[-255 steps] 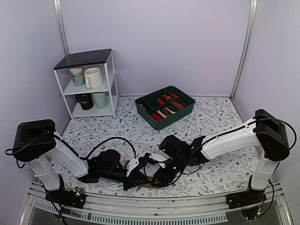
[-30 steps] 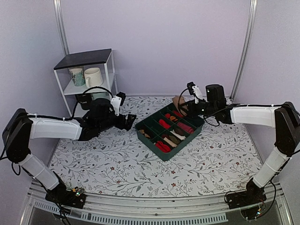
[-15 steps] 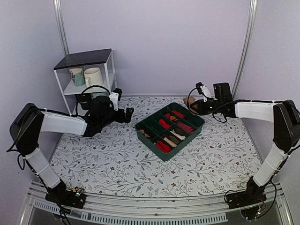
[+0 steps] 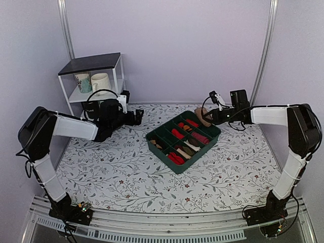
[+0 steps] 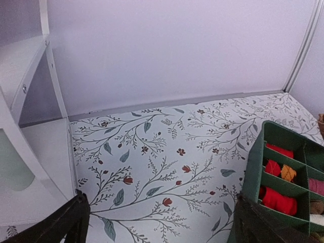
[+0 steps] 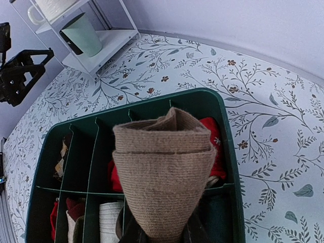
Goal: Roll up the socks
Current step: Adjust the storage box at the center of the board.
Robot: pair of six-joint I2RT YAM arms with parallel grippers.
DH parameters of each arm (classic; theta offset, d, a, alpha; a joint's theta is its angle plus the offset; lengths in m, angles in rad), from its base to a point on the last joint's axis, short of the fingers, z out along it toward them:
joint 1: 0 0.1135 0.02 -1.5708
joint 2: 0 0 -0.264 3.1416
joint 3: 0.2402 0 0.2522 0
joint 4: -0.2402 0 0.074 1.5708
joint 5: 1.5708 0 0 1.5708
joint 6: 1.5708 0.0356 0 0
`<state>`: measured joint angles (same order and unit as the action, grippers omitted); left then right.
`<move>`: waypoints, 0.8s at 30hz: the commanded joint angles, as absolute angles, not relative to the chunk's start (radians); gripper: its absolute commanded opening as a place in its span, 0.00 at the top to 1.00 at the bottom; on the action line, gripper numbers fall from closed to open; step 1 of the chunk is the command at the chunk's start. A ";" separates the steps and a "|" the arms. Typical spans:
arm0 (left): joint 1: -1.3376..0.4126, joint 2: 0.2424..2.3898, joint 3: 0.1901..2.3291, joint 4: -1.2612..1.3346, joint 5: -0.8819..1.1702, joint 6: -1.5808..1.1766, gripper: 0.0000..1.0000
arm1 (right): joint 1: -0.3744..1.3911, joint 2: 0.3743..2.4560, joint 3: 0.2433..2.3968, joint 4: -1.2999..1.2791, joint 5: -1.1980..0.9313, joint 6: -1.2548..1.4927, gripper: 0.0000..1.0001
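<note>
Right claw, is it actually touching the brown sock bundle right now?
Touching. The right wrist view shows the brown sock bundle narrowing down into the right claw, which clamps both sides of its lower end.

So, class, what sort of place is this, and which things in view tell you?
Probably a robot lab cell staged as a home: a left arm and right arm bolted to a floral-covered table, bare lilac walls with metal rails, a white shelf of mugs and a green sock tray.
</note>
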<state>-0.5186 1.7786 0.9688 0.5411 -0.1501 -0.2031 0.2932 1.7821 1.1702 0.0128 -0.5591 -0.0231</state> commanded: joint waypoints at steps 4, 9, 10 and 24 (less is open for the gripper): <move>-0.517 1.670 0.961 0.378 -0.071 -0.192 0.00 | 0.309 1.824 1.228 0.013 -0.574 0.064 0.98; -0.586 1.578 0.954 0.151 -0.030 -0.178 0.01 | 0.309 1.829 1.288 -0.069 -0.472 0.077 0.98; -0.602 1.560 0.943 0.135 -0.020 -0.199 0.02 | 0.308 1.832 1.299 -0.087 -0.439 0.065 0.98; -0.708 1.622 1.019 -0.054 -0.019 -0.472 0.09 | 0.208 2.122 1.548 -0.337 -0.327 0.015 0.97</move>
<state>-0.6983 1.5730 0.9333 0.0666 -0.0151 -0.4152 0.2092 2.0586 1.5299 -0.2195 -0.3141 0.0292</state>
